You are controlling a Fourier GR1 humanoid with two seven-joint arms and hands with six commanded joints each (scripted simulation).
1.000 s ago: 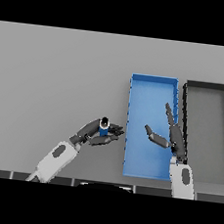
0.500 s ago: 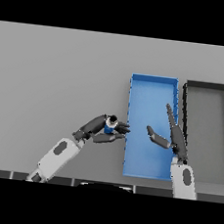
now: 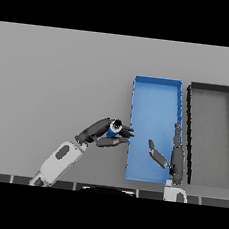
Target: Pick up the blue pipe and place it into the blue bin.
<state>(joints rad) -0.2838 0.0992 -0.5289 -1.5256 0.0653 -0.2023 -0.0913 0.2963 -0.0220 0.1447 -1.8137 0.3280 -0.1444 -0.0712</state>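
With the left hand point(image 3: 100, 131) clamped on the blue pipe point(image 3: 113, 130), I'd clear the blue bin point(image 3: 157, 91) wall fully before letting go.

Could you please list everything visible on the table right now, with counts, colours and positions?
blue pipe: one, blue with a dark end, held just left of the blue bin's left wall
blue bin: one, blue, right of centre
black bin: one, black with grey floor, right of the blue bin
table: one, grey
left hand: one, dark, curled round the blue pipe
right hand: one, dark, fingers straight, over the blue bin's right side
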